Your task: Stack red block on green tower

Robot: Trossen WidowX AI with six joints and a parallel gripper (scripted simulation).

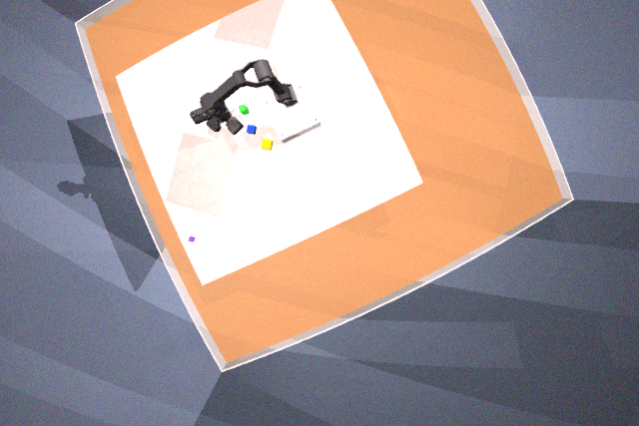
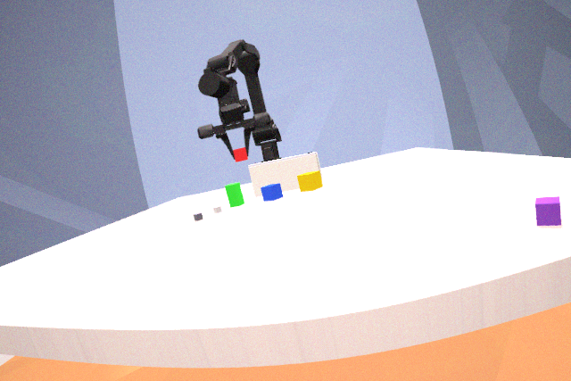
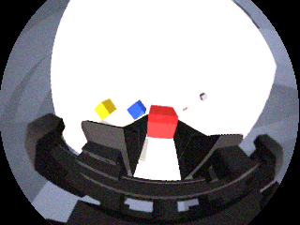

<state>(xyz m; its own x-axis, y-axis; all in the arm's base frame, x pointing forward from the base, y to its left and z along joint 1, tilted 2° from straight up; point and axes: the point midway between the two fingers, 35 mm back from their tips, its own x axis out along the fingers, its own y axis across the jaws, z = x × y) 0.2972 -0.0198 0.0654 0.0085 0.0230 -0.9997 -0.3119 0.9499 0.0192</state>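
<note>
Tower (image 1: 244, 109) (image 2: 235, 194): green, upright | long axis: vertical | red block (image 2: 240, 154) (image 3: 162, 122): above tabletop

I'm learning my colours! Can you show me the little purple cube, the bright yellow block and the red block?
little purple cube (image 1: 191, 238) (image 2: 548, 212): top view, its top; exterior view, its front side
bright yellow block (image 1: 266, 144) (image 2: 309, 181) (image 3: 105, 109): top, exterior and wrist views, its middle
red block (image 2: 240, 154) (image 3: 162, 127): exterior and wrist views, its side

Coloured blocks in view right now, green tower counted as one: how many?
5. Red block between the end effector's fingers; green tower, blue block, yellow block and, far off, purple block on the table. Others may be hidden.
</note>
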